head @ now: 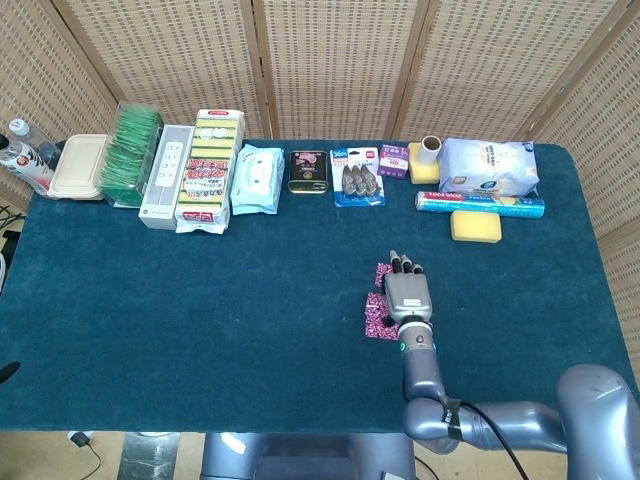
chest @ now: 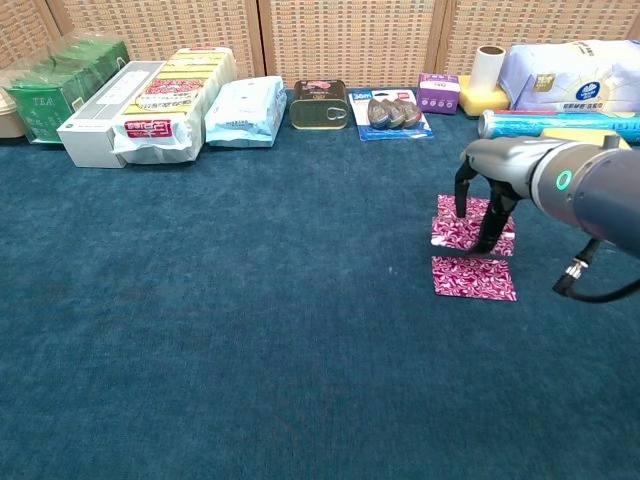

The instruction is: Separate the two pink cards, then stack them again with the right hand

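My right hand (chest: 492,178) arches over a pink patterned card (chest: 455,233) and holds it between its fingers (chest: 489,240), lifted off the table. That card is in the air, in front of a second pink card (chest: 478,207) in the chest view. A third pink card (chest: 473,278) lies flat on the cloth, close in front and apart from the other two. In the head view the right hand (head: 407,293) covers most of the first two cards (head: 383,272), and the near card (head: 377,316) shows to its left. The hand grips the first card. A dark tip of my left hand shows at the left edge of the head view.
Along the far edge stand a tea box (chest: 55,90), a white box (chest: 105,115), sponge packs (chest: 170,95), a wipes pack (chest: 245,110), a tin (chest: 320,103), a blister pack (chest: 390,110), a foil roll (chest: 555,125) and a yellow sponge (chest: 585,147).
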### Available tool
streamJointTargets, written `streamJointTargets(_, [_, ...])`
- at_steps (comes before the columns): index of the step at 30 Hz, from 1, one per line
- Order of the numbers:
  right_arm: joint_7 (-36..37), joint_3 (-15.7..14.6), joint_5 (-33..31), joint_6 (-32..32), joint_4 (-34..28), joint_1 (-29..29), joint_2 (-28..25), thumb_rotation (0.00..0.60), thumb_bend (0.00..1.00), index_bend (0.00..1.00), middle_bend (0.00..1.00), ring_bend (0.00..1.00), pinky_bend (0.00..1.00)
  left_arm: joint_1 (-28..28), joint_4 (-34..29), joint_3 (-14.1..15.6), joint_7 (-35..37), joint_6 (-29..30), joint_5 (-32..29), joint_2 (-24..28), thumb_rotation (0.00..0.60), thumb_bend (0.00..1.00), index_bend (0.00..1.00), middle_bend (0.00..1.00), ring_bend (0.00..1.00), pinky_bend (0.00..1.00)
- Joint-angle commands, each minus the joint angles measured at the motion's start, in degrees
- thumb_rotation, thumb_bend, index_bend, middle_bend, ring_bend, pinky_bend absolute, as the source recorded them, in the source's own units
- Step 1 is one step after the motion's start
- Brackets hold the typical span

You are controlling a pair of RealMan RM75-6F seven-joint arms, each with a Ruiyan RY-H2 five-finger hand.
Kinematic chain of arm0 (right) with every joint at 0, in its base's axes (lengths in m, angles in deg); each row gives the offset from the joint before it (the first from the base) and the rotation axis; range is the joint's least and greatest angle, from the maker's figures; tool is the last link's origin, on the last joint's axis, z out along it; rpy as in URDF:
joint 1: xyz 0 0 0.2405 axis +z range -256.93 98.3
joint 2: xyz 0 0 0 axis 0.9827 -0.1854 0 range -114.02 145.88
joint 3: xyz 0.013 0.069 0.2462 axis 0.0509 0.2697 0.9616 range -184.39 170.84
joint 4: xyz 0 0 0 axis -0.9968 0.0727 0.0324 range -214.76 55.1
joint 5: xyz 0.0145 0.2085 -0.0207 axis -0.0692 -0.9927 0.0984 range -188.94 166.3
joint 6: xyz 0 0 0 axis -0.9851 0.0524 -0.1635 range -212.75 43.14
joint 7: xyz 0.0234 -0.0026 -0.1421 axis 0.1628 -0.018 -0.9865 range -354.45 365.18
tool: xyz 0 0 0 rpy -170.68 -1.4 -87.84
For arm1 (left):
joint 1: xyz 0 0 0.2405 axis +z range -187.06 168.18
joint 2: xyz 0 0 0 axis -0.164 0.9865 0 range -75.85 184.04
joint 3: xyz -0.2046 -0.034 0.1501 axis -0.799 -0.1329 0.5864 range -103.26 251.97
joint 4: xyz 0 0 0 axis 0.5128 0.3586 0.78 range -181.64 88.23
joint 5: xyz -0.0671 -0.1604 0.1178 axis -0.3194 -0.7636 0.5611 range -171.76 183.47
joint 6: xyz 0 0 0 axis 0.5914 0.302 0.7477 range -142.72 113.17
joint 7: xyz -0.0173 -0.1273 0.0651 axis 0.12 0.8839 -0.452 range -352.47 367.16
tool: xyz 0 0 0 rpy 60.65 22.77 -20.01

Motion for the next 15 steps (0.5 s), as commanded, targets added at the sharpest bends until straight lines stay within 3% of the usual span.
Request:
streamJointTargets(1, [-0.5,0.6,-1.0,1.7,-0.3,-0.5,1.2,0.600,0.27,0.44,0.00,0.00,0.11,0.0,0.0,0.0,0.1,0.1,0.1,0.0,0.600,0.10,0.00,0.00,0.00,0.06])
streamJointTargets(15, [-1.2,1.2,-0.8,5.1,-0.6,-2.8,5.5,0.600,0.27,0.42,0.00,0.00,0.11,0.0,0.1,0.2,-0.1,0.0,0.0,-0.1,0.600,0.10,0.00,0.00,0.00,0.06])
